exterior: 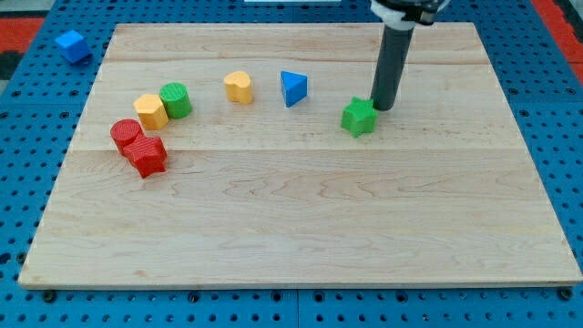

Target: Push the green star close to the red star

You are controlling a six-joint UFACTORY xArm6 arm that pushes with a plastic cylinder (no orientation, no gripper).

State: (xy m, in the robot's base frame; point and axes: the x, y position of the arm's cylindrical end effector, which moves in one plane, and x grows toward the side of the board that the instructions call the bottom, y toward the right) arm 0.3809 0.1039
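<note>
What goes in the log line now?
my tip: right of green star, touching | red star: far left beside red cylinder | push: pending

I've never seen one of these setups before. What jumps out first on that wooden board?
The dark rod coming down from the view's top, my tip set right beside the green star on its upper right. Next, the cluster at the view's left: the red star against a red cylinder, with a yellow block and a green cylinder just above.

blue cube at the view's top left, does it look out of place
Yes. The blue cube lies off the wooden board, on the blue pegboard, while every other block sits on the board.
</note>
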